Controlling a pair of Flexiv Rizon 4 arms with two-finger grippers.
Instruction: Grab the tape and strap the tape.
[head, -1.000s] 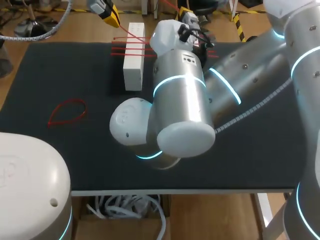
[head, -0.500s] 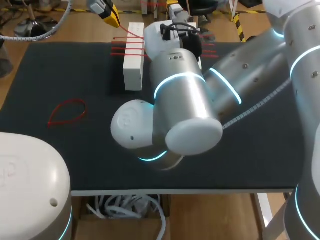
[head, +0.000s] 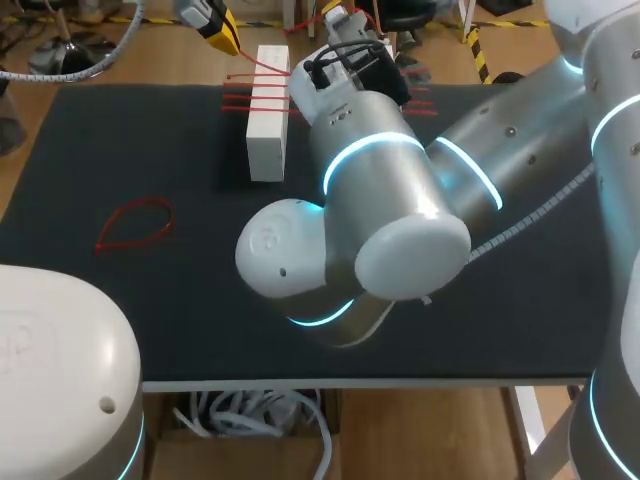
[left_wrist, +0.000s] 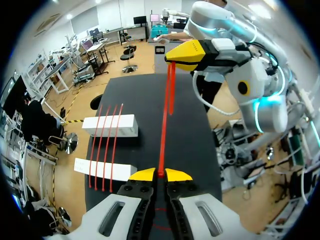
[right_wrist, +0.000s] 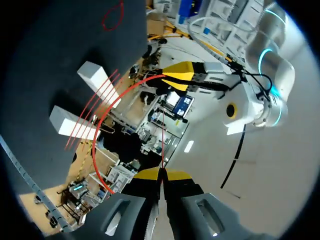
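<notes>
A red tape stretches between my two grippers, above the black table. In the left wrist view my left gripper is shut on one end of it, and the right gripper holds the other end ahead. Seen from the right wrist, my right gripper is shut on the tape, which curves over to the left gripper. Two white blocks lie side by side with several red tapes strapped across them. My left gripper hangs beyond the far block.
A loose red loop lies on the mat at the left. My right arm fills the middle of the head view and hides the second block. The mat's front edge runs close below the arm's elbow.
My right arm has turned its wrist and shifted its gripper with the tape slightly sideways near the table's far edge. The left gripper has stayed put.
</notes>
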